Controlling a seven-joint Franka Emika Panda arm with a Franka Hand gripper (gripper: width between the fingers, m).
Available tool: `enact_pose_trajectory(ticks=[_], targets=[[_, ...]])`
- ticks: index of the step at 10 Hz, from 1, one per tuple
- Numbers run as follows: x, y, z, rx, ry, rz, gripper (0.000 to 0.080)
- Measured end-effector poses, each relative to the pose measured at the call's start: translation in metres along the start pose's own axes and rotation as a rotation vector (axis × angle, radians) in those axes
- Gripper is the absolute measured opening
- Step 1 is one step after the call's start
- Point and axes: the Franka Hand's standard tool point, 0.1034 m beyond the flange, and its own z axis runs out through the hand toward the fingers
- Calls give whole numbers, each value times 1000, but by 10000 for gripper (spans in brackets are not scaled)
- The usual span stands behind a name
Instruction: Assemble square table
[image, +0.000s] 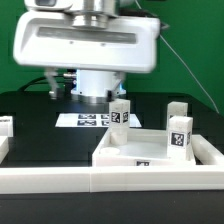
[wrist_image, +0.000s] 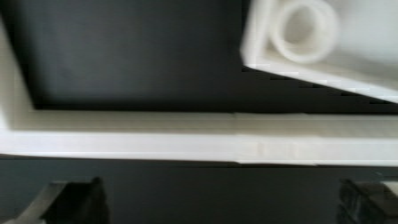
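Exterior view: tabletop (image: 135, 152) lies flat against the white rail (image: 110, 182) at the front of the black mat, three legs (image: 119, 113) upright at its far edge and the exterior view's right, marker board (image: 92, 120) behind; the gripper's open fingers show below the arm's housing. Wrist view: gripper (wrist_image: 217, 197) wide open and empty, only dark fingertips (wrist_image: 75, 196) showing. A tabletop corner with a round socket lies beyond the rail, cut off by the frame, so the coming reach looks to run out across the rail.

Exterior low facing arm, wrist close downward, sharing rail (image: 110, 178) (wrist_image: 196, 140)
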Motion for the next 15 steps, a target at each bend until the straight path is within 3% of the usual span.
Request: enact_pose_trajectory(ticks=[3,5,7,9,11,15], targets=[[-12,44,2,-15,-2,-26,649],[-15,59,4,-22,-6,-5,649],[-20,67,2,-27,0,-35,649],[-39,68,8,-38,2,-57,649],[-74,69,15,-68,21,-30,649],[-99,69,16,-61,1,-23,649]])
